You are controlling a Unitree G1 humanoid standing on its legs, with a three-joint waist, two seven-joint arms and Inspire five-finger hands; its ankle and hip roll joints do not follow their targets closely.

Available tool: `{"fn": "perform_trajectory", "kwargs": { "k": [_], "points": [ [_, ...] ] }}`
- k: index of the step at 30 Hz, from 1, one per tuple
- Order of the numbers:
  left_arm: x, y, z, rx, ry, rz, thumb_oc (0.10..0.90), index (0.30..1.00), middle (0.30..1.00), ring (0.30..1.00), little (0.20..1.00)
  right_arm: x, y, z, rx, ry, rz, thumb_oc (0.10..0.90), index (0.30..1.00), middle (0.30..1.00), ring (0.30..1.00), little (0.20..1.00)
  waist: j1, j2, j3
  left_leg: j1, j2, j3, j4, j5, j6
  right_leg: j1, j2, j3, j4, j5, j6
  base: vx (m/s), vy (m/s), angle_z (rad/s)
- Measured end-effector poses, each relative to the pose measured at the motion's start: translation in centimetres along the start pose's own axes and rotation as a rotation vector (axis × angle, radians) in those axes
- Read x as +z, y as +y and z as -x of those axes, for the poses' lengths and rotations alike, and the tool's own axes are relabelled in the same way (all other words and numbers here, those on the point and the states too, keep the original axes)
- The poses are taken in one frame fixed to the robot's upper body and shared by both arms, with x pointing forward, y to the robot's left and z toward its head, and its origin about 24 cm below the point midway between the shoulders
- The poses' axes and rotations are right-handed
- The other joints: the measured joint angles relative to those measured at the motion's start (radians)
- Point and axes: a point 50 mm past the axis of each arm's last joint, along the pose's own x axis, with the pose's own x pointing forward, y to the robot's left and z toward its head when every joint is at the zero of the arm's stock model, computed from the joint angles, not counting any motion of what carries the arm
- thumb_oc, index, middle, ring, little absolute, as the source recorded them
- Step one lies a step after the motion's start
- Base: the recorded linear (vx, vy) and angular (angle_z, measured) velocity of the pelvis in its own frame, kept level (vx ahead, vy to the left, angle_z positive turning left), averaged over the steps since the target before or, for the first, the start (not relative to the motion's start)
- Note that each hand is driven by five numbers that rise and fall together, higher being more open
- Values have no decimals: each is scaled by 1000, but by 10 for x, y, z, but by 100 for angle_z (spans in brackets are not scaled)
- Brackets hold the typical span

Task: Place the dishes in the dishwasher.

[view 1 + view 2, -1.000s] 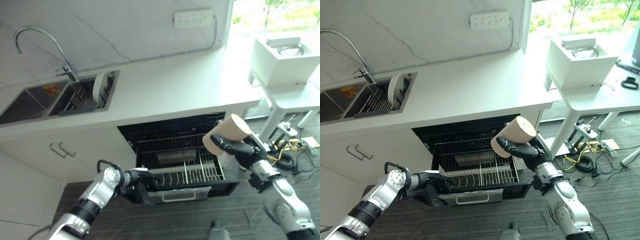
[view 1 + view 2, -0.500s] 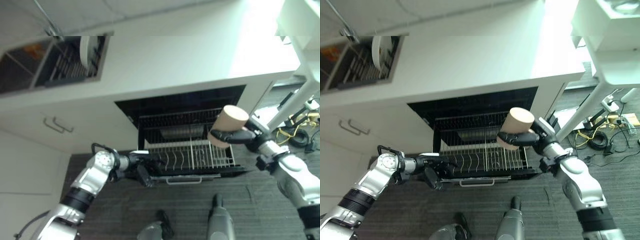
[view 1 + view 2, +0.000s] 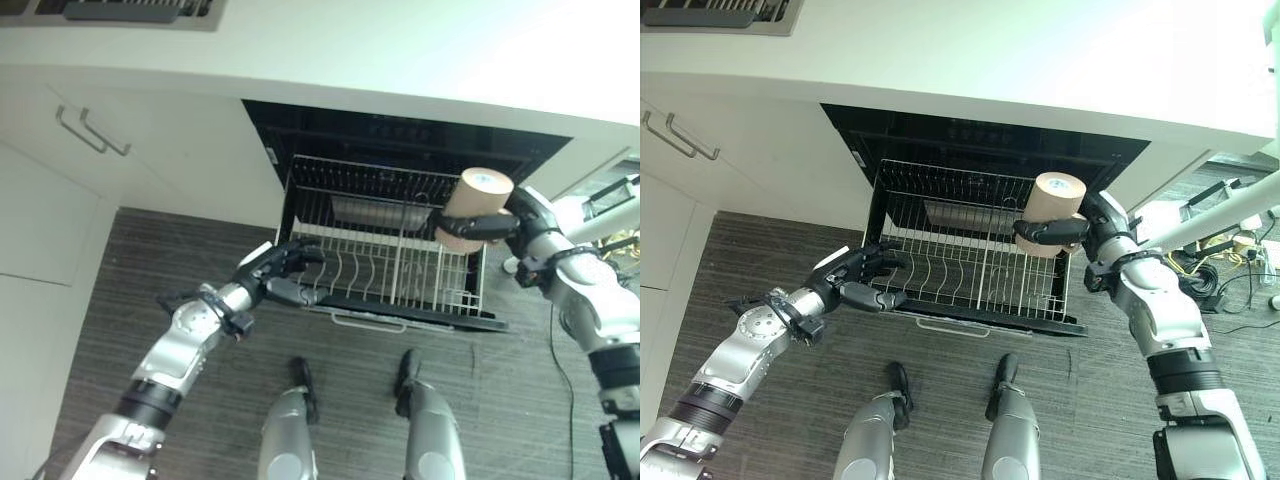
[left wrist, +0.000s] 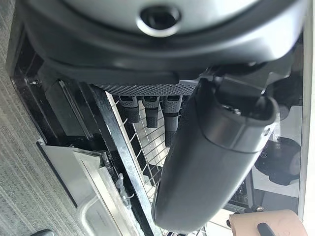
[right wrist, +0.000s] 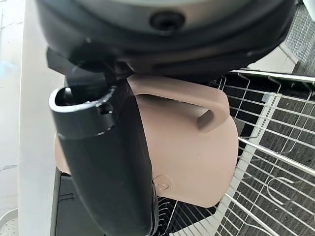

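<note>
1. Dishwasher [image 3: 400, 150] under the white tabletop [image 3: 400, 60] is standing open, dark cavity showing behind the pulled-out wire rack [image 3: 385, 265]; grey plank floor [image 3: 130, 260] below
2. Rack is sitting extended over the floor, a metal tray or bowl-like piece lying near its back; I can't tell exactly what it is
3. Right hand [image 3: 1065, 230] is gripping a tan mug [image 3: 1050, 212], fingers and thumb wrapping round it; the right wrist view is showing the mug [image 5: 192, 157] with its handle facing toward the palm, rack wires just past it
4. Mug is hanging in the air above the right rear part of the rack, not yet touching the wires as far as I can judge
5. Left hand [image 3: 283, 275] is resting at the rack's front-left corner, fingers loosely spread and relaxed, holding nothing; in the left wrist view the fingers [image 4: 147, 110] are pointing across the rack frame
6. Risk, my judgement: mug coming down tilted could catch on the upright tines and tip or roll off the rack's right edge; letting go too high could knock it against the wires; the left hand nudging the rack could shift the target spot
</note>
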Motion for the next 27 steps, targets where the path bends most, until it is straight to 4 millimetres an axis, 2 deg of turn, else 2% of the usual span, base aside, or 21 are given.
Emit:
{"fn": "perform_trajectory", "kwargs": {
  "k": [2, 5, 9, 12, 16, 18, 19, 23, 27],
  "points": [
    [2, 0, 0, -3, -6, 4, 800, 900, 900, 900, 900, -7, -17, -2, -59, 75, -1, 400, 300, 300, 300, 300, 11, 0, 0, -3, 0, -1, 2, 0, 0, 0, 0, -1, -2, 2, -1, 10, -36, 1],
    [5, 0, 0, -9, -16, -5, 800, 900, 900, 900, 900, -15, -30, -1, -112, 136, -1, 400, 300, 300, 300, 300, 14, 0, 0, -13, 0, -8, 3, 1, 1, -1, 0, -13, -9, 5, -3, 10, -36, 7],
    [7, 0, -2, -20, -22, 23, 800, 900, 900, 900, 900, -28, -30, -10, -124, 263, 21, 400, 300, 300, 300, 300, 24, 0, 0, -13, -2, -8, 4, 1, 1, 0, -1, -15, -11, 8, -4, 0, -9, 0],
    [10, 0, -3, -23, -30, 24, 800, 900, 900, 900, 900, -43, -36, -10, -147, 359, 6, 400, 300, 300, 300, 300, 48, 0, 0, -13, -4, -13, 5, 3, 3, 4, -4, -20, -11, 9, -4, -22, -14, 3],
    [13, 2, -3, -32, -38, 42, 800, 900, 900, 900, 900, -50, -39, -11, -162, 411, 2, 400, 300, 300, 300, 300, 67, 1, 0, -14, -4, -14, 5, 7, 3, 5, -6, -21, -11, 11, -5, -7, -2, 1],
    [15, 4, -2, -40, -29, 14, 800, 900, 900, 900, 900, -49, -34, -14, -146, 411, -2, 400, 300, 300, 300, 300, 69, 2, 1, -14, -5, -15, 4, 9, 3, 5, -8, -21, -12, 12, -6, -9, 16, 1],
    [18, 5, -4, -40, -31, 3, 800, 900, 900, 900, 900, -47, -33, -19, -146, 432, 4, 800, 900, 900, 900, 900, 69, 7, 4, -15, -7, -16, 4, 11, 4, 5, -11, -21, -12, 15, -5, -15, 33, 5],
    [22, 3, -5, -53, -56, 29, 800, 900, 900, 900, 900, -41, -39, -21, -178, 444, -7, 800, 900, 900, 900, 900, 76, 31, 19, -17, -21, -21, -5, 19, 11, 5, -19, -23, -14, 21, 0, -10, 25, 7],
    [27, 1, -5, -59, -79, 22, 800, 900, 900, 900, 900, -41, -39, -21, -178, 447, -8, 800, 900, 900, 900, 900, 92, 32, 20, -20, -24, -21, -12, 23, 12, 5, -19, -25, -25, 28, 0, -1, 3, 1]
  ]
}}
